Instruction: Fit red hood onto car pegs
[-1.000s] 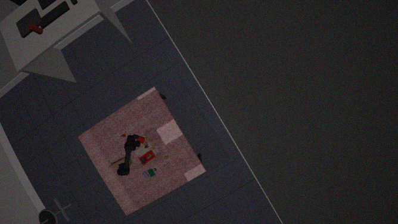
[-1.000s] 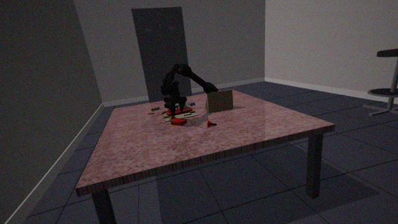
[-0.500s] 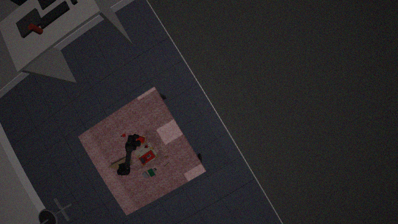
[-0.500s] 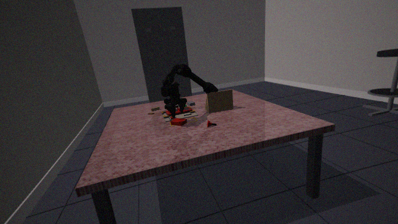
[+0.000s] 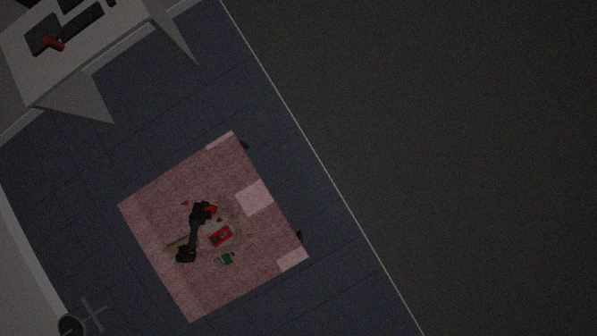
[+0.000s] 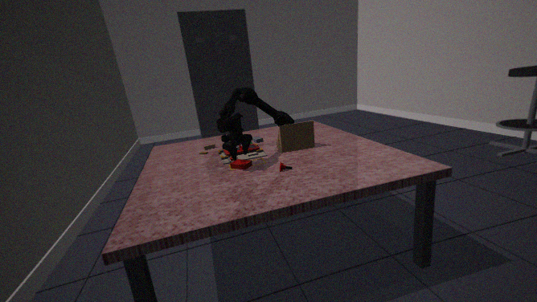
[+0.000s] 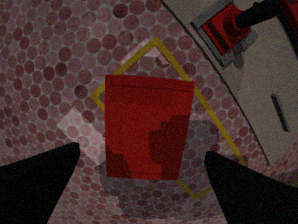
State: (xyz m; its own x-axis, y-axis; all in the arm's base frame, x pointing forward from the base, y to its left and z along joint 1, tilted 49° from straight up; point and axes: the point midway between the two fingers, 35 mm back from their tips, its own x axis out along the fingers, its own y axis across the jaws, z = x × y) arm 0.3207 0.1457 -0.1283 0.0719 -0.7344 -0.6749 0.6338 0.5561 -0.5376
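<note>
The red hood [image 5: 213,209] [image 6: 241,164] [image 7: 145,110] lies roof up on the table, partly inside a yellow outline [image 7: 125,66]. My gripper [image 6: 240,155] [image 7: 143,155] is open and empty, pointing down above the hood. In the wrist view one fingertip is left of the hood and one right of it, near its lower half, with a gap on each side. The red chassis [image 5: 216,242] [image 6: 253,148] sits in its jig beside the hood. The grey engine block [image 5: 222,234] is on its deck. The pegs are too small to tell, and the hood's corner holes are hidden.
A pale board [image 7: 240,90] lies close beside the hood, bearing a small red part [image 7: 215,35] in a grey holder. A tan upright panel [image 6: 297,136] stands near the arm's base. A red and black piece [image 5: 185,203] [image 6: 281,167] and a green block [image 5: 227,258] lie farther off.
</note>
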